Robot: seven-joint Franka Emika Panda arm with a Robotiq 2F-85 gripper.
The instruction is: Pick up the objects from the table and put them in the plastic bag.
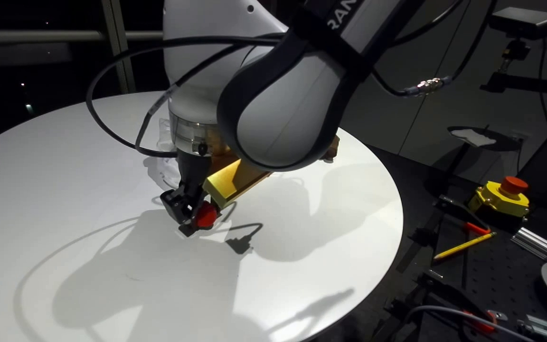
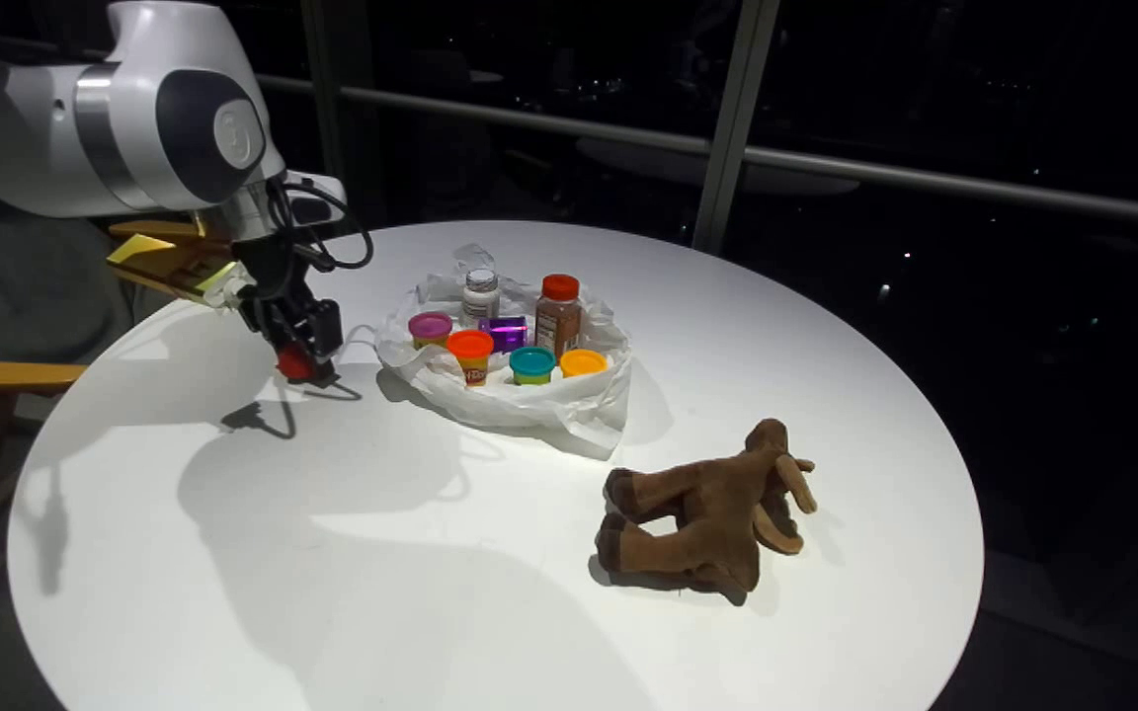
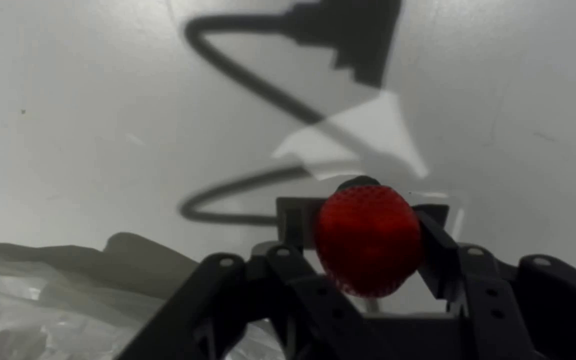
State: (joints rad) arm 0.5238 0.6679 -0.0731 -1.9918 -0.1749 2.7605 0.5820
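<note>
Red ball (image 3: 369, 245) in the gripper (image 3: 363, 225), plastic bag (image 2: 515, 407) nearby

The wrist view shows the grip best: the fingers (image 3: 438, 260) are clenched on the red ball, left and right of it. Whether the ball touches the table (image 2: 490, 632) I cannot tell.

The plastic bag's contents show only in an exterior view: a white-lidded jar (image 2: 481, 299) and a red-lidded jar (image 2: 558, 324) on the far side, a purple block (image 2: 504, 335) nearer, a purple-lidded cup (image 2: 430, 328) at left, and along the near side an orange-red-lidded cup (image 2: 470, 357), a teal-lidded cup (image 2: 532, 366) and a yellow-lidded cup (image 2: 584, 362). At near right, outside the bag, lies a brown toy animal (image 2: 717, 509).

In an exterior view the arm (image 1: 283, 114) hides most of the bag and toy; beyond the table's right edge sit a yellow emergency stop (image 1: 501, 198) and a pencil (image 1: 463, 246).

The bag's left rim is near the gripper. Open table runs from the ball to the near edge, and from the bag to the far right edge. A gap separates bag and toy; the toy lies closer to the right edge.
</note>
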